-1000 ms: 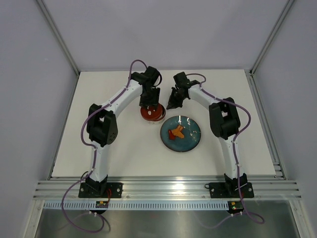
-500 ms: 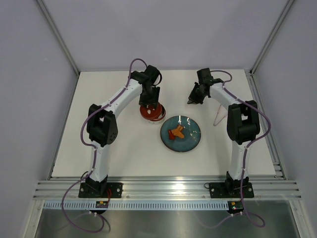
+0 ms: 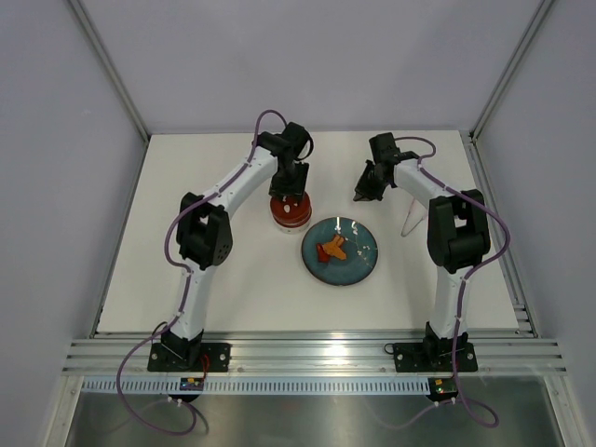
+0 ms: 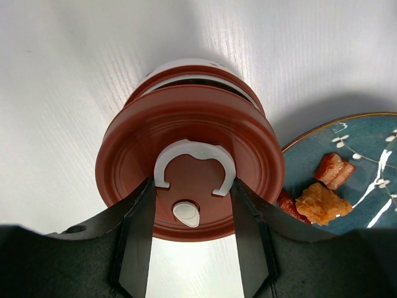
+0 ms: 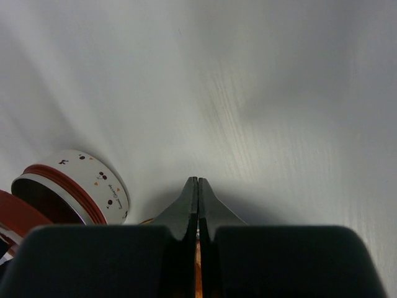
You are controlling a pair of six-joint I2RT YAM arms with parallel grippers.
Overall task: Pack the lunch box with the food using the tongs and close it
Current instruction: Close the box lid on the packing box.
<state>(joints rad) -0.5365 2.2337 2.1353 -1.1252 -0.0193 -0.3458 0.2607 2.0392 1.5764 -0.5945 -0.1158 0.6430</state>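
Right arm has swung out from between the tin and the plate to the back right. Left arm has pulled its elbow in, with the wrist over the tin as before.

Left gripper [image 4: 192,186] is clamped on the red lid [image 4: 186,124], one finger on each side of the white curled mark. The lid is raised and offset from the lunch box [image 5: 93,180]. Right wrist view shows the tin's mouth open. Can't tell if a lid edge touches the rim.

Right gripper [image 5: 197,181] is closed tight on nothing, hovering over bare table [image 3: 233,279] behind the plate [image 3: 365,261].

Tin sits just left of and behind the plate. What shows of its inside looks dark and empty. The food [image 3: 332,249] is bunched on the plate. The tongs [image 3: 410,223] lie on the table to the right of the plate, with nothing touching them.

Progress: late. The box is being closed. Still to do: seat the lid, let go, press it shut.
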